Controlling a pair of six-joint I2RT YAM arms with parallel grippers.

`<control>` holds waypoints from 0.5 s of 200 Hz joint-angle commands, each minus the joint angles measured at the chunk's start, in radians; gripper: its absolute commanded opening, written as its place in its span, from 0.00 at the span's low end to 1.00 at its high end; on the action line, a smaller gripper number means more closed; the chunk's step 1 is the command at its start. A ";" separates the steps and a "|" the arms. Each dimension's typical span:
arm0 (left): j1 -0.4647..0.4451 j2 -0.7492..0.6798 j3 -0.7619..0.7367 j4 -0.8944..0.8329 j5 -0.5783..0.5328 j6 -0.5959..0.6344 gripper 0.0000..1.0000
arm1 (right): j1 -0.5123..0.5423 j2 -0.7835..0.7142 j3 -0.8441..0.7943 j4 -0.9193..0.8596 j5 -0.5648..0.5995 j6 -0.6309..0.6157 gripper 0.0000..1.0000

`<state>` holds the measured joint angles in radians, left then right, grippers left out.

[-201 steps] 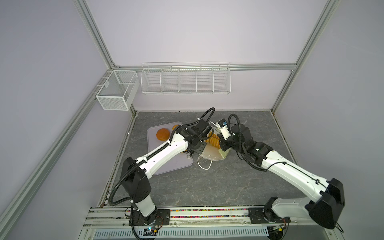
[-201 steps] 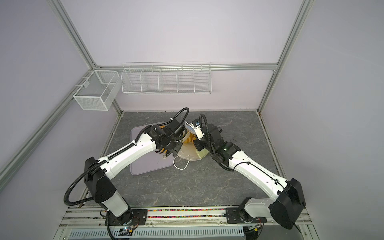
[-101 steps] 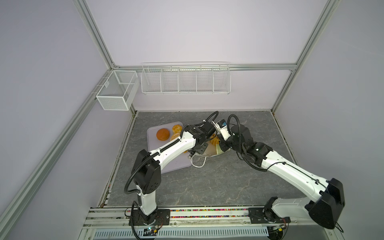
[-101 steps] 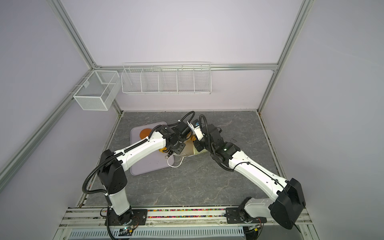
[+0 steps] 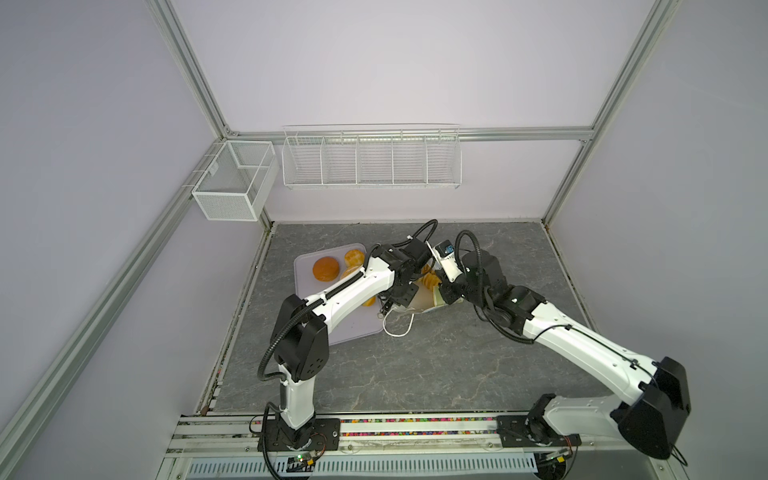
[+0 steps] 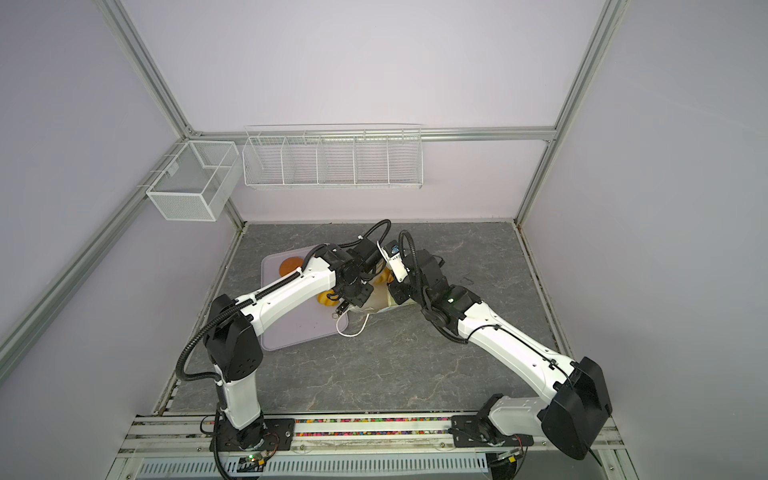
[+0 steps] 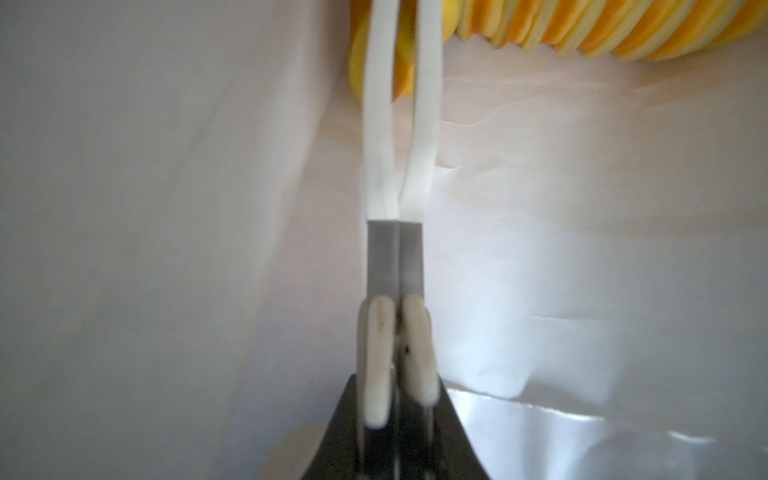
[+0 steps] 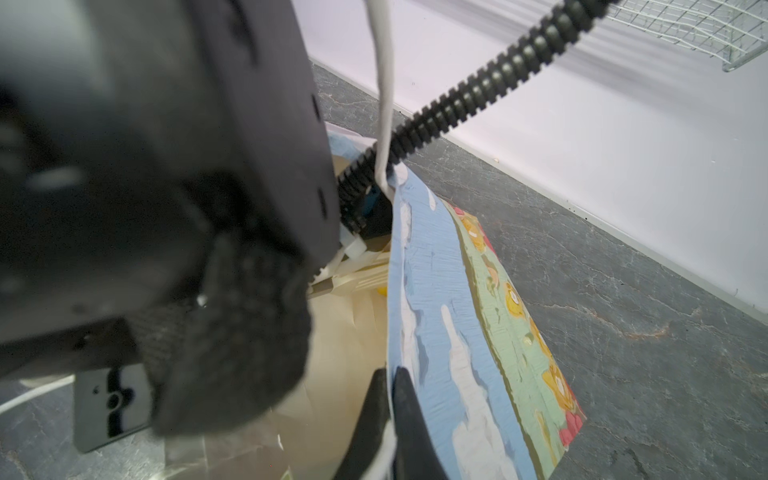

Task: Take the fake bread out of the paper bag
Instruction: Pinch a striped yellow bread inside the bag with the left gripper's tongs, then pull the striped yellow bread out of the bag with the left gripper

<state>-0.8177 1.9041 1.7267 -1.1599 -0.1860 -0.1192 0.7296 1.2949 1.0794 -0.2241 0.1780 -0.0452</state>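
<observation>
The paper bag (image 5: 419,300) (image 6: 376,302) lies on its side mid-table, mouth toward the lilac tray (image 5: 353,328). My right gripper (image 8: 390,376) is shut on the bag's (image 8: 432,316) upper edge and holds the mouth open. My left gripper (image 7: 402,41) is deep inside the white interior, its long white fingers (image 7: 426,124) shut together, tips in front of a ridged yellow-orange fake bread (image 7: 582,29). I cannot tell whether they pinch it. That bread (image 5: 430,279) shows in the bag mouth in both top views. Several buns (image 5: 325,269) lie on the tray.
A white cord handle (image 5: 399,328) loops on the table in front of the bag. A wire rack (image 5: 372,160) hangs on the back wall and a mesh box (image 5: 232,183) on the left wall. Both arms meet closely over the bag.
My left arm has reached further into the bag mouth and its fingers have closed. The right gripper has kept its hold on the bag's edge.
</observation>
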 commanded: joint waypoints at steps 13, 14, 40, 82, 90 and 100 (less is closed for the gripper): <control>-0.003 -0.024 0.042 -0.062 0.085 0.019 0.10 | 0.008 -0.023 -0.025 0.055 -0.025 -0.019 0.07; -0.003 -0.025 0.042 -0.062 0.085 0.018 0.09 | 0.007 -0.023 -0.025 0.055 -0.025 -0.019 0.07; -0.003 -0.077 0.040 -0.069 0.101 0.005 0.03 | 0.008 -0.015 -0.034 0.067 -0.022 -0.018 0.07; -0.003 -0.173 0.008 -0.067 0.124 -0.014 0.00 | 0.008 -0.005 -0.055 0.092 -0.024 -0.018 0.07; -0.004 -0.190 -0.006 -0.064 0.128 -0.019 0.00 | 0.008 -0.006 -0.060 0.097 -0.026 -0.020 0.07; -0.004 -0.209 -0.024 -0.058 0.133 -0.026 0.00 | 0.007 -0.006 -0.064 0.101 -0.027 -0.020 0.07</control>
<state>-0.8185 1.7649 1.7279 -1.2057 -0.0803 -0.1272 0.7300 1.2922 1.0424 -0.1658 0.1780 -0.0528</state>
